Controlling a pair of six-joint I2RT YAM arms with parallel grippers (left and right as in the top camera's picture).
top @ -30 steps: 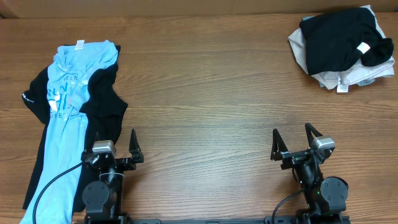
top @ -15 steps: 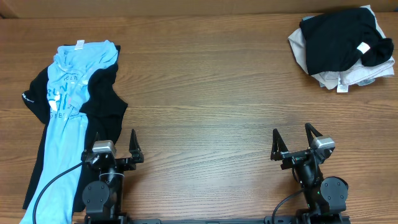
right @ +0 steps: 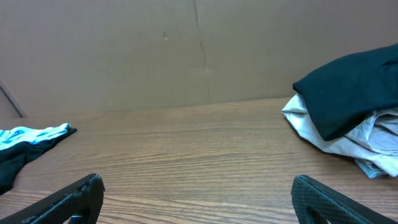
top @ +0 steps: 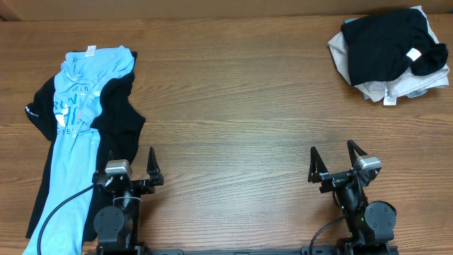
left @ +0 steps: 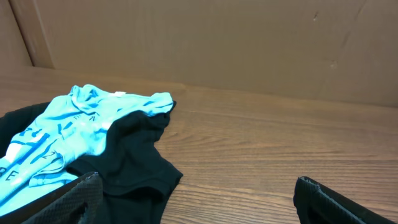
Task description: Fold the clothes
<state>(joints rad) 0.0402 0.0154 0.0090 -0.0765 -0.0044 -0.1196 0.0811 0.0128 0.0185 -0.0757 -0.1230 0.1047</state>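
Note:
The clothes lie at the table's left: a light blue T-shirt (top: 73, 124) with blue lettering and a white neck tag, stretched lengthwise over a black garment (top: 119, 113). In the left wrist view the blue T-shirt (left: 68, 121) and the black garment (left: 134, 158) lie ahead to the left. My left gripper (top: 130, 157) stands open at the front edge, over the right edge of the clothes, nothing between its fingers (left: 196, 186). Far to the right, my right gripper (top: 331, 151) is also open and empty over bare wood (right: 196, 186).
A pile of clothes (top: 389, 46) sits at the back right corner, a black garment (right: 351, 87) on top of beige ones (right: 326, 137). A brown cardboard wall (left: 249, 43) closes the back of the wooden table (top: 233, 106).

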